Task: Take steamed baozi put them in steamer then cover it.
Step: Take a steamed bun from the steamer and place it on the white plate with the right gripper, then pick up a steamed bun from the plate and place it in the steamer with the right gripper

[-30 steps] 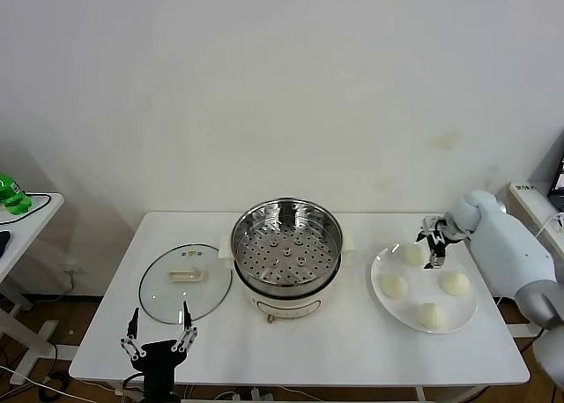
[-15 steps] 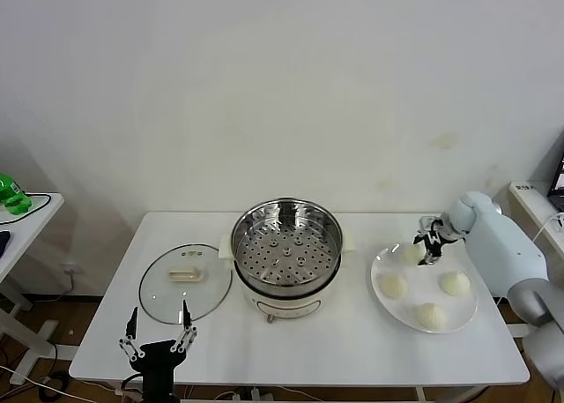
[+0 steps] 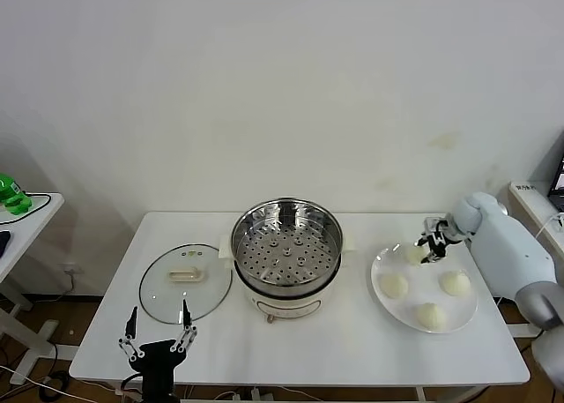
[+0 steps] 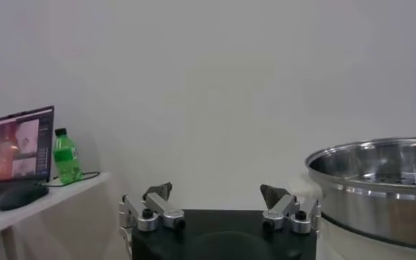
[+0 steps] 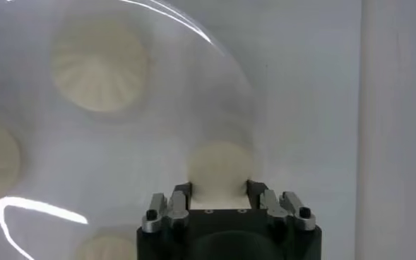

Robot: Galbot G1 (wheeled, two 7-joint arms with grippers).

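Gripping one baozi (image 5: pixel 218 166), right end effector (image 5: pixel 218 189); three, seemingly, on plate (image 3: pixel 465 311).

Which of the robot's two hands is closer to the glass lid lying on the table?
The left. The left gripper hovers open just in front of the cover, near the table's front edge. The right gripper is far across the table, past the steamer, shut on a steamed baozi.

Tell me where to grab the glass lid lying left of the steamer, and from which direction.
Grip the cream rectangular handle at the centre of the glass lid, coming straight down from above. The lid lies flat on the table with the handle facing up, and its wide, thin metal rim likely gives fingers little purchase. The open left gripper, hovering by the table's front edge, is nearest.
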